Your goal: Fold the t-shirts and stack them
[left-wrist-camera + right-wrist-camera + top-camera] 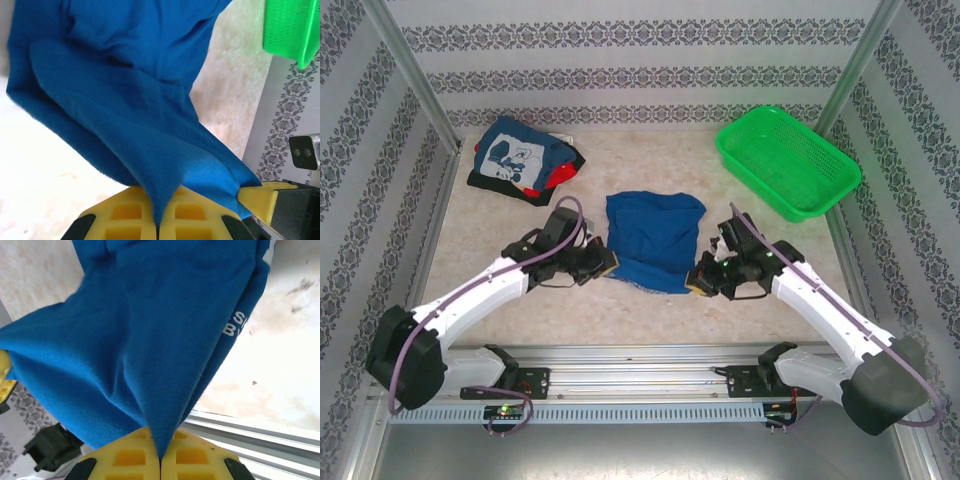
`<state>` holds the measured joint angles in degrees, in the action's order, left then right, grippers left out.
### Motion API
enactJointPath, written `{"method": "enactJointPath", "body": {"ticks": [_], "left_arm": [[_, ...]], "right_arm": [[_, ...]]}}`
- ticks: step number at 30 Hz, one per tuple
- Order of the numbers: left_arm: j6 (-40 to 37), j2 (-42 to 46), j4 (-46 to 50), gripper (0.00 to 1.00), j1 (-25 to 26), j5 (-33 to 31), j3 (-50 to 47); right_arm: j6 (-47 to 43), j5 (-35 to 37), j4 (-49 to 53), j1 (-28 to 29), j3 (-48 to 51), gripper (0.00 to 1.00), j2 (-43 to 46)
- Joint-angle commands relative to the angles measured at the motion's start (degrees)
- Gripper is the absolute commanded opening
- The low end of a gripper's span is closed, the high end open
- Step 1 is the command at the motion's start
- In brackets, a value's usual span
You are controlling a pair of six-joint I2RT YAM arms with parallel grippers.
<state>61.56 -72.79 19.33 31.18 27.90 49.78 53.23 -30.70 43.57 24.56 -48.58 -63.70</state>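
Left wrist: royal-blue t-shirt (125, 110) fold between left gripper's (159, 226) closed fingers (125, 220)

Walls (640, 75) papered in grey damask stripes, pale mottled tabletop (650, 165), silver corner posts (412, 75), even light

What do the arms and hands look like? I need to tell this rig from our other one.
The left arm and right arm have white shells, black joints and bases, and a purple cable looping along each. The left hand and right hand have yellow fingers moulded with square pockets.
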Motion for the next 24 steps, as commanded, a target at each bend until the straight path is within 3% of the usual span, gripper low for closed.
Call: {"method": "enactJointPath", "body": {"ticks": [1, 11, 24], "left_arm": [[-2.8, -2.86, 0.77, 0.0, -2.7, 1.05, 4.99], [-7.03, -15.73, -0.44, 0.0, -7.98, 4.0, 17.3], [-8.26, -25.63, -4.48, 0.0, -12.53, 4.93, 22.81]], "right_arm": [[-5.13, 0.13, 4.94, -3.8, -5.53, 0.0, -1.84], [-17.04, -2.58, 7.76, -12.92, -21.34, 0.0, -18.0], [-22.34, -2.88, 7.46, -16.63, -37.23, 0.0, -37.99]]}}
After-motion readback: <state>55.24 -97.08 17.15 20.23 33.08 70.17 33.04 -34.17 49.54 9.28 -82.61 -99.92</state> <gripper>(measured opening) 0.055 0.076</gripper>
